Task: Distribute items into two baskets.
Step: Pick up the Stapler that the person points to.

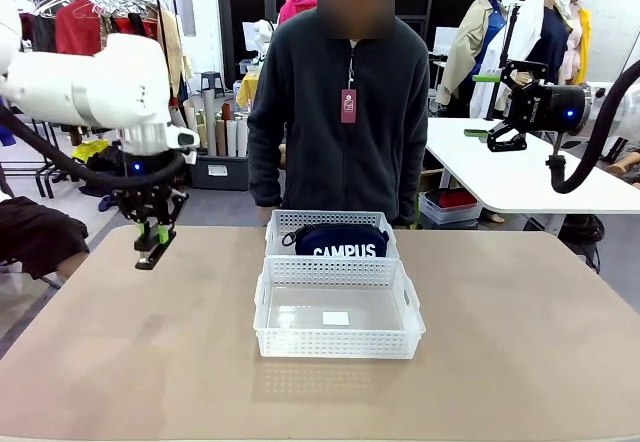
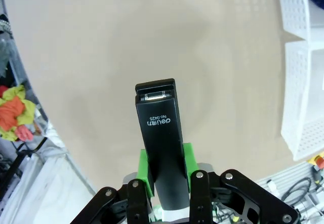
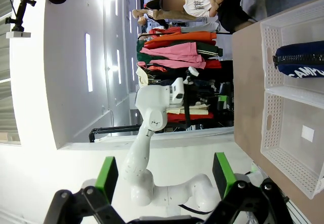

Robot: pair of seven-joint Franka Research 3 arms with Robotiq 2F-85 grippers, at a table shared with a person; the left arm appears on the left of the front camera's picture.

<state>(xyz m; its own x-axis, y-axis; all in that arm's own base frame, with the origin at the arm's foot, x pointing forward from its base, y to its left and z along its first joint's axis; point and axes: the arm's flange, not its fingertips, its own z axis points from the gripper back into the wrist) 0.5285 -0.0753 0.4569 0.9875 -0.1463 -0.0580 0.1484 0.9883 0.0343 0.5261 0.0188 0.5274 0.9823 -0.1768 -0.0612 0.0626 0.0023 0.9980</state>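
My left gripper (image 1: 153, 234) hangs above the table's far left, shut on the black stapler (image 1: 154, 251). In the left wrist view the stapler (image 2: 160, 138) sticks out lengthwise between the green pads (image 2: 146, 171) of the gripper (image 2: 166, 169). Two white lattice baskets stand end to end at the table's middle. The far basket (image 1: 285, 224) holds the navy CAMPUS pouch (image 1: 341, 241); the near basket (image 1: 337, 351) shows just a white label on its floor. My right gripper (image 1: 503, 107) is raised high at the right, off the table, open with nothing between its fingers (image 3: 107, 176).
A person in a dark fleece (image 1: 340, 112) stands at the far edge behind the baskets. A white table (image 1: 520, 177) lies beyond the right side. Bare tabletop (image 1: 130, 352) spreads left and right of the baskets.
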